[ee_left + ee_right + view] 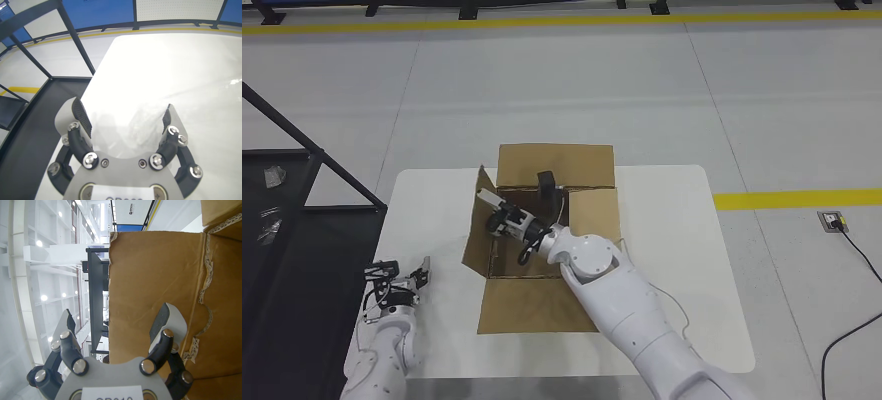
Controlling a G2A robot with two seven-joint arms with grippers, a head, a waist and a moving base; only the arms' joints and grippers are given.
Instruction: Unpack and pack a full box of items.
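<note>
Nearest: right pincer (116,311), count 1, spread wide, one finger on each side of the box's left flap edge, gripping nothing. Then left pincer (122,105), count 1, also wide open and empty, over the bench near its left edge, well apart from the box.

Count 1: box (542,305), brown cardboard, mid-bench, flaps open. Its contents cannot be made out.

White bench (672,260), rounded corners. Black rack (282,230) stands beside it on the left. Pale floor (542,80) with yellow lines.

Right hand (116,311) spread wide — cardboard box flap (151,275) just ahead.
</note>
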